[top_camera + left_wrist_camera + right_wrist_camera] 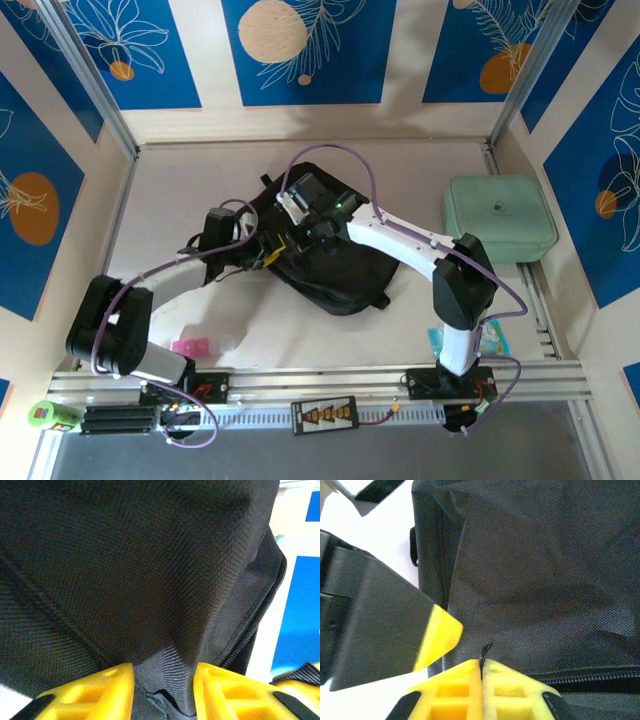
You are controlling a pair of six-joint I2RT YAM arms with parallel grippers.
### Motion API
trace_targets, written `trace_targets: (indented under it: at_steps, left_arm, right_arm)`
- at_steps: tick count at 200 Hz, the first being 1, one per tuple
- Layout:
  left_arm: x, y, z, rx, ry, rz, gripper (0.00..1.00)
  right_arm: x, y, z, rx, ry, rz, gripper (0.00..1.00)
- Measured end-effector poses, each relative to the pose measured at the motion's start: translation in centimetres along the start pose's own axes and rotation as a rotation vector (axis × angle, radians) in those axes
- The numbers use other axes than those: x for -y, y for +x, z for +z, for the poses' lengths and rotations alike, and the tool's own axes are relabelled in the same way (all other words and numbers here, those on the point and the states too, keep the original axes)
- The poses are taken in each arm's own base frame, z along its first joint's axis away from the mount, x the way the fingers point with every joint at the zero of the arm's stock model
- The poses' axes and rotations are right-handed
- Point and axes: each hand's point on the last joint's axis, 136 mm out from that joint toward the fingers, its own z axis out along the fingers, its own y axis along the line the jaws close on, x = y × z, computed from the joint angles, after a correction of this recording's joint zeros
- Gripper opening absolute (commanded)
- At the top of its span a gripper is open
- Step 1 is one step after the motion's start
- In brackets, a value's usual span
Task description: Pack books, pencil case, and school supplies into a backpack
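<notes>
Right claw (481, 667): yellow fingers pressed flat together and clenched on a thin black pull tab (485, 651) that sticks up from the seam between them. The tab sits at the end of the zipper (590, 679) on the backpack.

Left claw (164, 682): yellow fingers set either side of a raised fold of black woven cloth, grasping the backpack's fabric. The fold stands up between them and widens into the bag's body above.

Backpack (335, 275): black soft fabric, lying flat at the middle of the pale surface (400, 170). Both arms reach in over its upper left part, and the two claws sit close together there.

Mint-green case (498, 218): rounded and closed, to the right of the backpack and apart from it.

Pink item (190, 347): small and flat, near-left of the backpack, beside the left arm's base.

Teal packet (494, 342): near-right of the backpack, partly hidden behind the right arm's base.
</notes>
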Motion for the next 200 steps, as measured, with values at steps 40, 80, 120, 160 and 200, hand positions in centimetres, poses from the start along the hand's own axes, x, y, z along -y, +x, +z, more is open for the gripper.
trace_targets:
  at_steps: [40,80,120,160,200]
  left_arm:
    - [1.0,-0.3,0.5,-0.002,0.019,0.002,0.13]
    - [0.9,-0.3,0.8,-0.009,0.012,0.013,0.0]
    - [0.7,-0.4,0.7,-0.009,-0.029,0.063,0.0]
    - [-0.2,-0.1,0.6,-0.017,-0.073,0.095,0.0]
    - [-0.4,-0.1,0.5,-0.021,-0.09,0.12,0.0]
  right_arm:
    - [0.1,0.3,0.2,-0.004,-0.001,0.01,0.0]
    - [1.7,0.3,0.1,0.0,0.058,0.062,0.0]
    - [6.4,0.7,-0.4,-0.003,0.194,0.21,0.0]
    - [12.9,1.1,-1.1,0.003,0.342,0.398,0.0]
    - [18.1,1.2,0.1,-0.014,0.444,0.557,0.0]
